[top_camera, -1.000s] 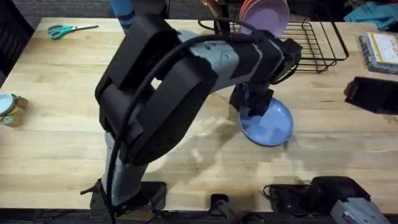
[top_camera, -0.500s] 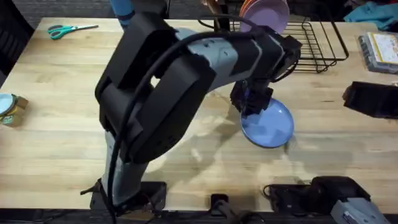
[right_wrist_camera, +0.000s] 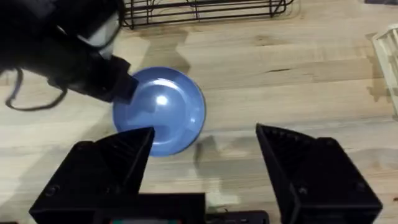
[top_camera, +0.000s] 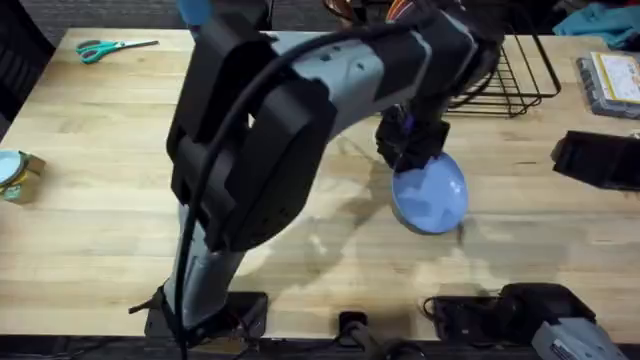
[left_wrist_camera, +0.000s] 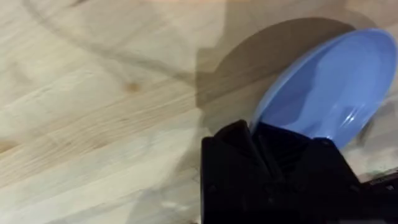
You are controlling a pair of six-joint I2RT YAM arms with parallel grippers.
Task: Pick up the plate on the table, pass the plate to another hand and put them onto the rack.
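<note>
The light blue plate (top_camera: pixel 432 198) hangs tilted just above the table (top_camera: pixel 90 220), casting a shadow on the wood. My left gripper (top_camera: pixel 408 150) reaches across the middle and is shut on the plate's rim nearest the rack. In the left wrist view the plate (left_wrist_camera: pixel 329 87) rises out of the black fingers (left_wrist_camera: pixel 249 140). My right gripper (right_wrist_camera: pixel 205 155) stands open above the table's right side, with the plate (right_wrist_camera: pixel 165 115) ahead of it and apart from it. The black wire rack (top_camera: pixel 515 65) stands at the back, partly hidden by the left arm.
Teal-handled scissors (top_camera: pixel 112 47) lie at the back left. A small tin (top_camera: pixel 14 172) sits at the left edge. A clear box (top_camera: pixel 610 80) sits at the right. An orange plate edge (top_camera: pixel 398 10) shows in the rack.
My left arm has risen toward the camera, lifting the plate by its rim and shifting it slightly toward the rack. It now hides the lilac plate. The right arm has not moved.
</note>
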